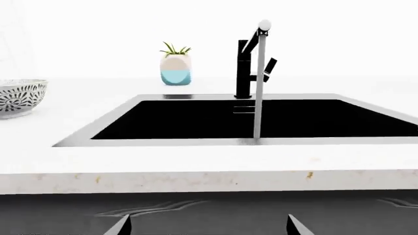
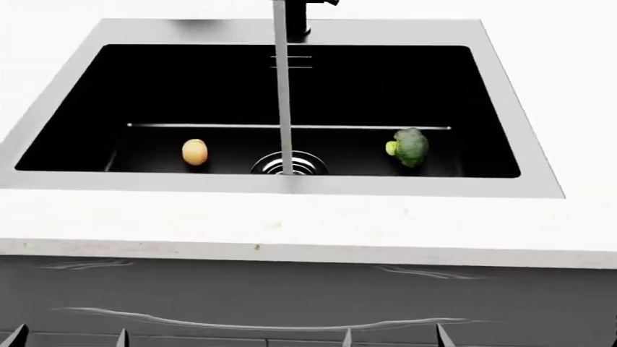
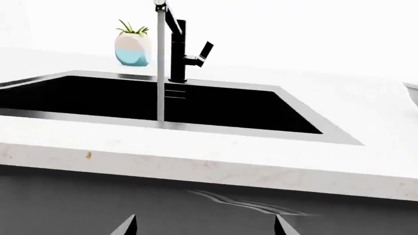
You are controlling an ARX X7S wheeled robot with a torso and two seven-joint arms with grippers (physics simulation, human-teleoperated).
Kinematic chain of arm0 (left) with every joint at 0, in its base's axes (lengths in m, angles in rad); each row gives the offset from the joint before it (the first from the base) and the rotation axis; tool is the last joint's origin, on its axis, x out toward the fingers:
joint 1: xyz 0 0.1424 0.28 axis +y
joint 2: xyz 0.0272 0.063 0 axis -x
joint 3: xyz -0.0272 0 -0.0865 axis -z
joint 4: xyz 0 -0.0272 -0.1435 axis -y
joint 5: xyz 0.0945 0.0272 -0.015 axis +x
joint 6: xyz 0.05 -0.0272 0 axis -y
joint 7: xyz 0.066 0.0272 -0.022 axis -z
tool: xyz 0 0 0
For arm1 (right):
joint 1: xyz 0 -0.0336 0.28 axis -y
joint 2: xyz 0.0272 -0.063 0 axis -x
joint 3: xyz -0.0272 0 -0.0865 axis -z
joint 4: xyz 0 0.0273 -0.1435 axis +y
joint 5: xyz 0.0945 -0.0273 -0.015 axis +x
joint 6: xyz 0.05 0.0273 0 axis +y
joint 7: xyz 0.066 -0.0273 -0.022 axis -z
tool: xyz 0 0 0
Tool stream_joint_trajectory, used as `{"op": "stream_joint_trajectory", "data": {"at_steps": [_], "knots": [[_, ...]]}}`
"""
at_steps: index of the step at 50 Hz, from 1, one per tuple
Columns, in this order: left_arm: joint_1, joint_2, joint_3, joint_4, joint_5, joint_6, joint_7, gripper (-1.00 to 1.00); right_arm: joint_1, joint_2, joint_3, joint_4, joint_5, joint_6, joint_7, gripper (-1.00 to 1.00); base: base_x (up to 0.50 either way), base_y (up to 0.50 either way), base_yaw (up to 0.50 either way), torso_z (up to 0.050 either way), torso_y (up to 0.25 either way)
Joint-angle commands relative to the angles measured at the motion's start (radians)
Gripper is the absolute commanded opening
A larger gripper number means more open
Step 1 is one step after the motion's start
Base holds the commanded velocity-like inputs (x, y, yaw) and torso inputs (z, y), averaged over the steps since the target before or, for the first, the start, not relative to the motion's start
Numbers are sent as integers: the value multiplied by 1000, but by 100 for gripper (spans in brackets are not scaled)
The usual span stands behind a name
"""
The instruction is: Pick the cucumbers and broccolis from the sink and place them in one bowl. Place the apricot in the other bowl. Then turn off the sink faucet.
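1. Head view: looks steeply down from in front of the white counter into the rectangular black sink with grey steel rim (image 2: 289,184).
2. Wrist views: low, just above counter height, facing forward from either side.
3. Shared by all: tall black metal faucet (image 1: 247,68) and its running stream.

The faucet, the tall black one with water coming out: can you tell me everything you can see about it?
The black metal sink faucet stands upright on a round base at the back rim of the large black sink, near the middle. A tall straight neck rises to a slanted spout with a pale tip, and a short lever sticks out sideways, tilted up. It is on: a straight stream of water falls onto the round chrome drain. Neither claw touches it.
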Motion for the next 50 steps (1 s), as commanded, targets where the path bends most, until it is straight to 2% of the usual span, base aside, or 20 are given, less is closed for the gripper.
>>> {"op": "stream_joint_trajectory", "data": {"at_steps": [1, 5, 8, 11, 12, 14, 16, 20, 26, 27, 32, 40, 50], "knots": [[4, 2, -14, 19, -1, -20, 14, 100, -2, -8, 12, -22, -6, 15, -9, 100, 0, 500, 0, 50, 66], [-25, -10, -17, 31, -10, -70, 9, 100, 16, -6, 28, -61, 14, 84, 0, 100, 0, 500, 0, 50, 68], [-110, -35, -28, 99, -40, -246, 11, 100, 85, 28, 6, -194, -15, 287, -2, 100, 0, 0, 0, 50, 69], [-219, -58, -61, 174, -108, -441, 24, 100, 201, 62, -21, -338, -44, 524, -17, 100, 0, 0, 0, 50, 68], [-276, -70, -89, 203, -144, -523, 30, 100, 286, 72, -20, -396, -37, 645, -39, 100, 0, 0, 0, 50, 66], [-327, -90, -101, 235, -154, -595, 21, 100, 376, 91, -33, -435, -47, 749, -50, 100, 0, 0, 0, 50, 69], [-384, -86, -162, 269, -222, -683, 33, 100, 479, 99, -41, -476, -42, 873, -72, 100, 0, 0, 0, 50, 67], [-524, -123, -184, 348, -247, -854, 1, 100, 672, 121, -58, -508, -43, 1045, -102, 100, 0, 0, 0, 50, 69], [-661, -129, -224, 359, -300, -1006, 0, 100, 817, 137, -42, -527, -26, 1161, -144, 100, 38, 0, 0, 50, 68], [-720, -121, -256, 352, -328, -1068, 7, 100, 867, 149, -37, -517, -24, 1181, -154, 100, 500, 0, 0, 50, 68], [-847, -136, -236, 352, -346, -1178, -9, 100, 974, 177, -85, -520, -27, 1255, -153, 100, 500, 0, 0, 50, 69], [-874, -143, -232, 347, -357, -1214, -14, 100, 1038, 195, -131, -552, -26, 1326, -148, 100, 500, 0, 0, 50, 71], [-934, -147, -195, 301, -362, -1255, -30, 100, 1060, 202, -110, -537, -16, 1330, -160, 100, 500, 0, 0, 50, 74]]}}
